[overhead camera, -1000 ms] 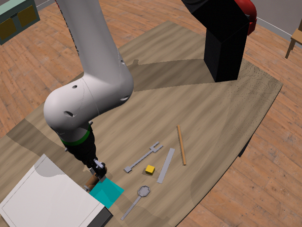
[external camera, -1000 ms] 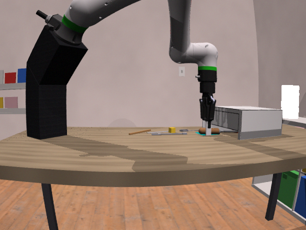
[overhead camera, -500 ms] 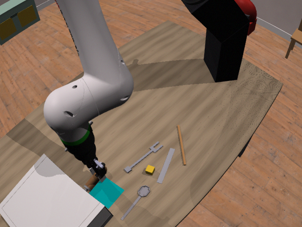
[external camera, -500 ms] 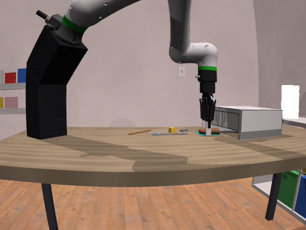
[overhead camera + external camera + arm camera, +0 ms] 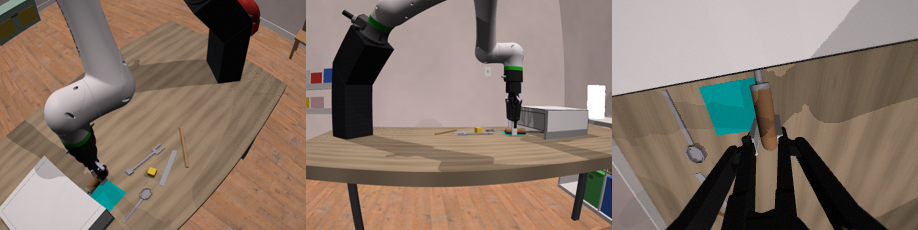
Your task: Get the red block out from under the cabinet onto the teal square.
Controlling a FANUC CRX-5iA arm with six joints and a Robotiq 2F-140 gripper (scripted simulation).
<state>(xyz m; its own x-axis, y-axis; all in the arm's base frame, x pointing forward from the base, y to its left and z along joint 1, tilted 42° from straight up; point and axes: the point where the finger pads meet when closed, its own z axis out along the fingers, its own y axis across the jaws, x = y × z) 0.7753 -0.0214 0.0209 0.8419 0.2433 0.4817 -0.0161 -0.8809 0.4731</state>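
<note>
The white cabinet (image 5: 47, 197) stands low on the table's front left; it also shows in the wrist view (image 5: 712, 35). The red block is hidden from every view. The teal square (image 5: 108, 193) lies flat against the cabinet's front edge, and appears in the wrist view (image 5: 728, 107). My gripper (image 5: 101, 176) points straight down at the square's edge and is shut on the brown handle of a tool (image 5: 764, 117). The handle lies on the table beside the square. Its grey shaft (image 5: 758, 76) runs under the cabinet. The side view shows the gripper (image 5: 514, 130) on the handle (image 5: 515, 130).
A yellow cube (image 5: 152, 171), a grey fork tool (image 5: 146, 160), a grey flat strip (image 5: 168, 167), a wooden stick (image 5: 183, 146) and a ring-ended grey tool (image 5: 137, 205) lie right of the square. The black robot pedestal (image 5: 227, 42) stands at the far side.
</note>
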